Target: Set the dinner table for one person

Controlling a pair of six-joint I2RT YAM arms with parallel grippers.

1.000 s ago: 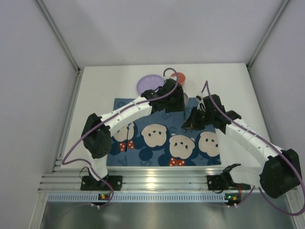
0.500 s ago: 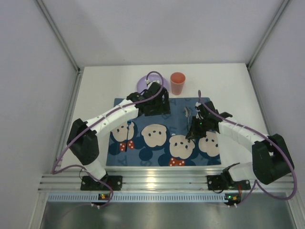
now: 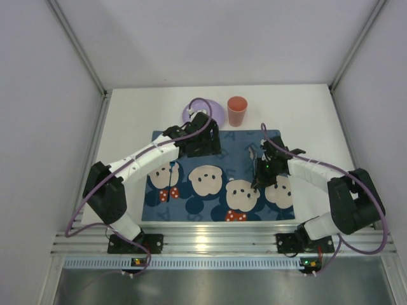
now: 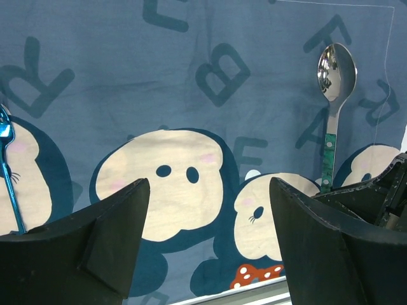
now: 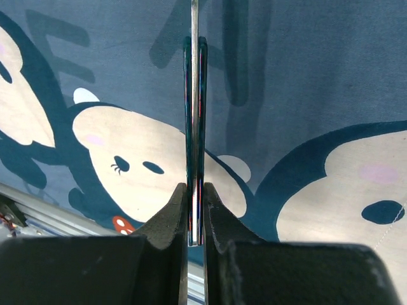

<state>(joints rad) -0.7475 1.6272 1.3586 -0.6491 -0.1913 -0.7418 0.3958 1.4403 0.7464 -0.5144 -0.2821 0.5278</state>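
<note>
The white dinner table [image 3: 127, 127] carries a dark-blue cartoon mat [image 3: 210, 162]. My right gripper [image 3: 262, 170] is shut on the green-patterned handle of a silver spoon [image 5: 194, 114], held edge-on low over the mat's right part. The spoon's bowl [image 4: 336, 68] points toward the far side. My left gripper [image 3: 202, 143] is open and empty over the mat's far middle, its fingers [image 4: 108, 235] wide apart. A purple plate [image 3: 191, 113] lies behind it, partly hidden by the arm. A red cup [image 3: 237, 111] stands upright beyond the mat.
A thin blue utensil [image 4: 7, 171] lies on the mat's left part. The ribbed aluminium rail [image 3: 203, 244] runs along the near edge by the arm bases. Grey walls close in the table on three sides.
My left gripper has drawn back from the red cup toward the near left, leaving the cup standing free. My right gripper has moved nearer and lower with the spoon.
</note>
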